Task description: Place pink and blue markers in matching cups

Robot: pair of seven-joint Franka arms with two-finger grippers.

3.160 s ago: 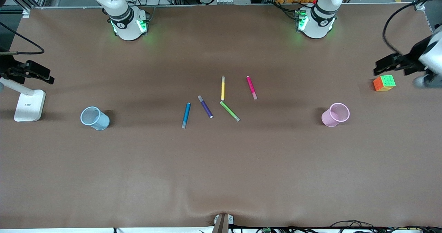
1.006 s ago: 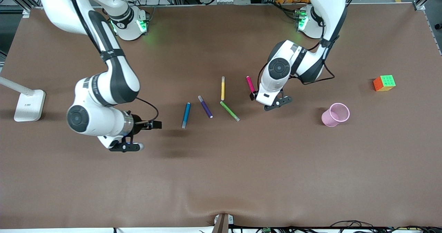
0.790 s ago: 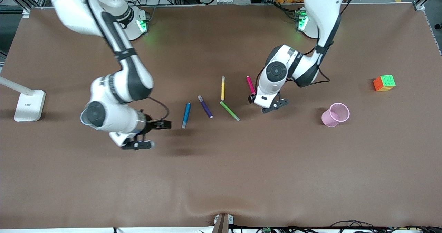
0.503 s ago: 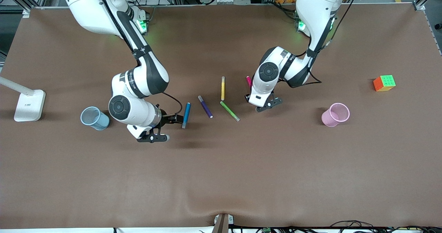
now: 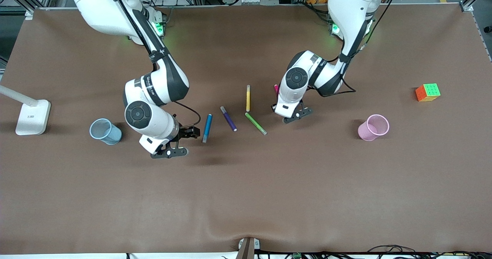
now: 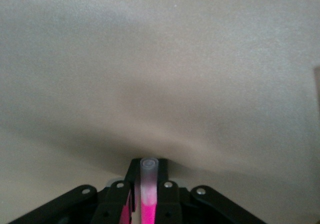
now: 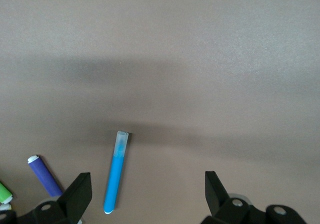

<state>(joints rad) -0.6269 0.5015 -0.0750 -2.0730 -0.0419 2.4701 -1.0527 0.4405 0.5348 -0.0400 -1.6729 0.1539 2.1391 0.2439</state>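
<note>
The left claw [image 5: 277,107] is down at the worktop [image 5: 246,197], clamped shut on the pink marker [image 6: 147,196], whose greyish cap pokes out between its fingers [image 6: 163,199] in the left wrist view. In the front view only the marker's upper tip shows beside the arm. The yellow pen [image 5: 248,98] serves as landmark: the pink marker lies just beside it toward the left arm's end, while the green pen [image 5: 256,123], purple pen [image 5: 228,118] and blue marker [image 5: 207,128] lie nearer the front camera than it. The right claw [image 5: 189,138] stands wide open and empty, just beside the blue marker. The blue cup [image 5: 105,131] and pink cup [image 5: 373,127] stand well apart from the yellow pen, toward opposite ends.
</note>
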